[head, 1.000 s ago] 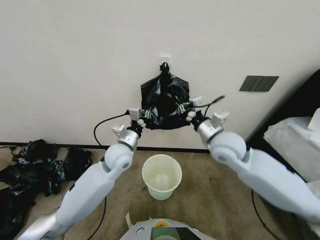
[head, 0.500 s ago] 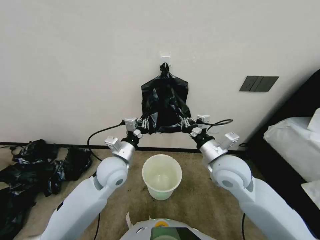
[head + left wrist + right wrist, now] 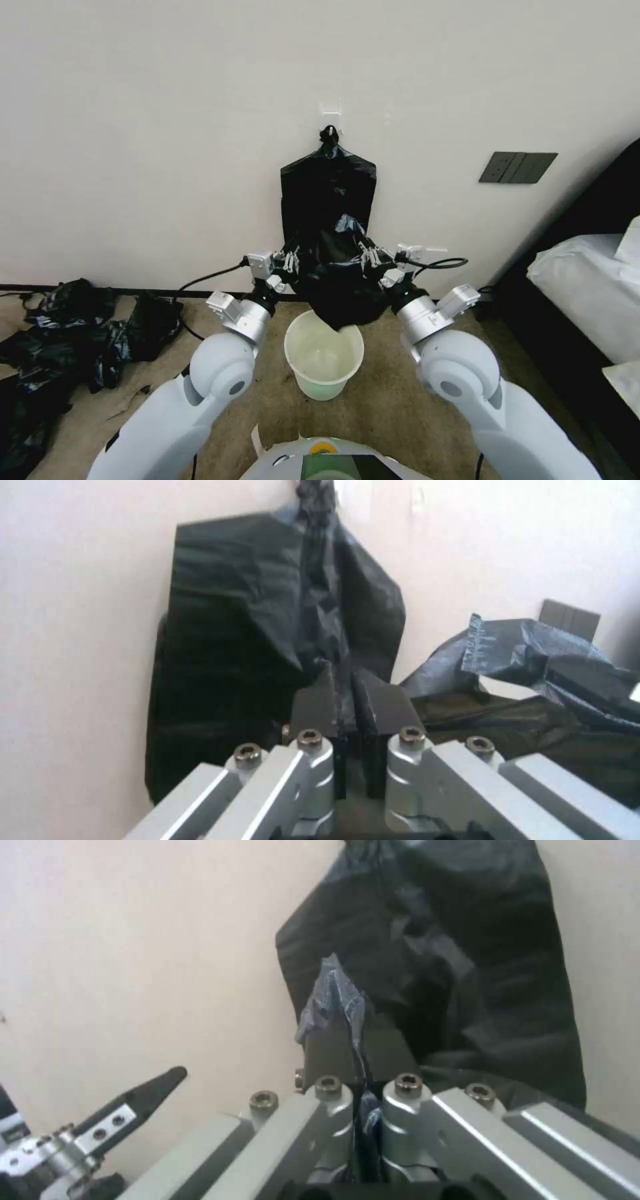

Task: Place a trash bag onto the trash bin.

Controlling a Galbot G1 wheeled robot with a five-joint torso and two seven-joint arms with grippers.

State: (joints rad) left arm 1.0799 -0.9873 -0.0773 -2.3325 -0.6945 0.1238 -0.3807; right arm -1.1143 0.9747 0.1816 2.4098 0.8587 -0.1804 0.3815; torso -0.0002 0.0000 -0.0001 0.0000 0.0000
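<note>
Head view has the trash bag (image 3: 343,283) stretched between the left gripper (image 3: 291,257) and the right gripper (image 3: 369,255), above and just beyond the far rim of the trash bin (image 3: 324,353) on the floor, the film's lowest fold drooping to about that rim. Behind it, on the wall, the hanging bundle of bags (image 3: 327,190) sits on its hook. To do this step well, I judge the two arms should keep the mouth spread wide and level, bring it nearer until it is centred over the bin, then lower both sides evenly so the film does not snag or tip the light bin. Each gripper's jaws are clenched on a pinch of black film, with nothing else in their grasp.
</note>
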